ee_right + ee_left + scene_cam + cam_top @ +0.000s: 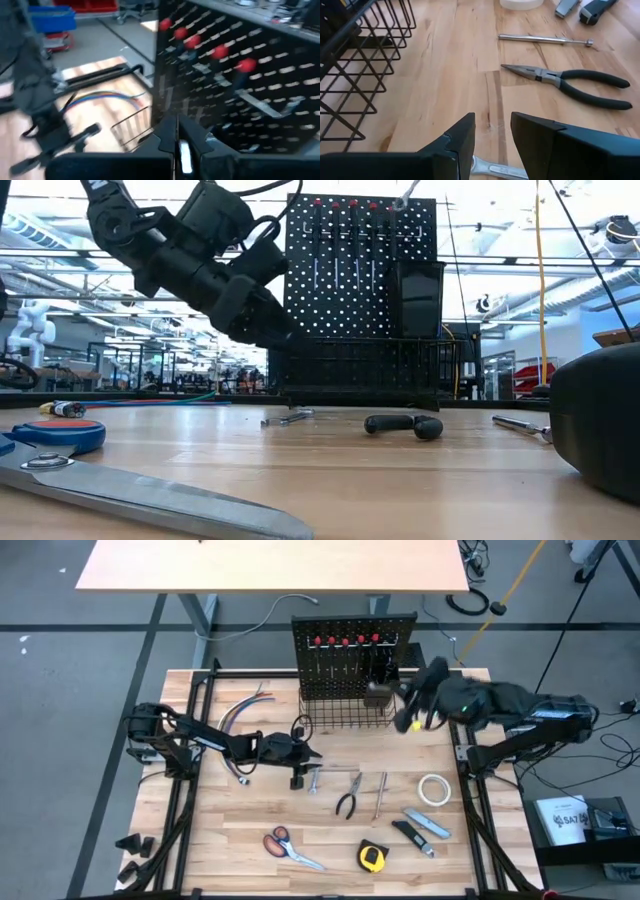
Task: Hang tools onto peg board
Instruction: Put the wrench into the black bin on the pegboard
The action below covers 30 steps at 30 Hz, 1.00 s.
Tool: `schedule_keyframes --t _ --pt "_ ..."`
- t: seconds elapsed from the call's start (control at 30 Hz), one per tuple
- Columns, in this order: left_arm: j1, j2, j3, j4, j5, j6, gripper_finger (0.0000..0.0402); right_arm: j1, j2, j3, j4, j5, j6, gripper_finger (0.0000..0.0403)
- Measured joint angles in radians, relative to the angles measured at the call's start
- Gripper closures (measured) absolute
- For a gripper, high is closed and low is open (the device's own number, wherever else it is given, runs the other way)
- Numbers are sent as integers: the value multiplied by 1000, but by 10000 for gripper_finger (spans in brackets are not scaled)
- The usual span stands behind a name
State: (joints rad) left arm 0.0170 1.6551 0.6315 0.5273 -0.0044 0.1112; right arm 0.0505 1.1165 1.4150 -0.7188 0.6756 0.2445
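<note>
- The left tool (303,752) sits low over the table (220,840), just in front of the basket (345,715), its fingers part-way apart.
- In the left wrist view a silver wrench (497,169) lies on the wood and runs into the gap between those fingers (462,137); whether they grip it or only straddle it I cannot tell.
- The right tool (385,688) is raised at the peg board (355,625), near its right side, clenched on a thin silver tool (184,156) that shows between the closed fingertips in the right wrist view.
- The peg board stands upright at the far middle of the table, with a row of red-capped screwdrivers (345,640) along its top and the basket at its foot.
- Pliers (350,797) lie at the middle of the table, and a slim silver rod (381,794) lies just to their right.
- A white tape roll (434,789) lies right of the rod, well apart from the pliers.
- A grey-blue knife (428,824) and a dark tool (411,837) lie side by side in front of the roll.
- A yellow tape measure (372,857) sits near the front edge.
- Orange scissors (290,847) lie left of the tape measure.
- Coloured wires (245,707) lie on the table left of the peg board.
</note>
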Motion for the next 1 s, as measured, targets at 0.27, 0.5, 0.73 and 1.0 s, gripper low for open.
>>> schedule_keyframes --t 0.27,0.5,0.73,1.0 --pt "-7 0 0 0 2 0 268 -156 9 40 -101 -46 6 403" --pt "-7 0 0 -4 2 0 268 -255 77 40 -173 -78 31 403" --pt "-7 0 0 -17 2 0 268 -315 145 40 -179 -202 25 403" --pt "-7 0 0 -42 2 0 268 -358 178 40 -194 -242 24 403"
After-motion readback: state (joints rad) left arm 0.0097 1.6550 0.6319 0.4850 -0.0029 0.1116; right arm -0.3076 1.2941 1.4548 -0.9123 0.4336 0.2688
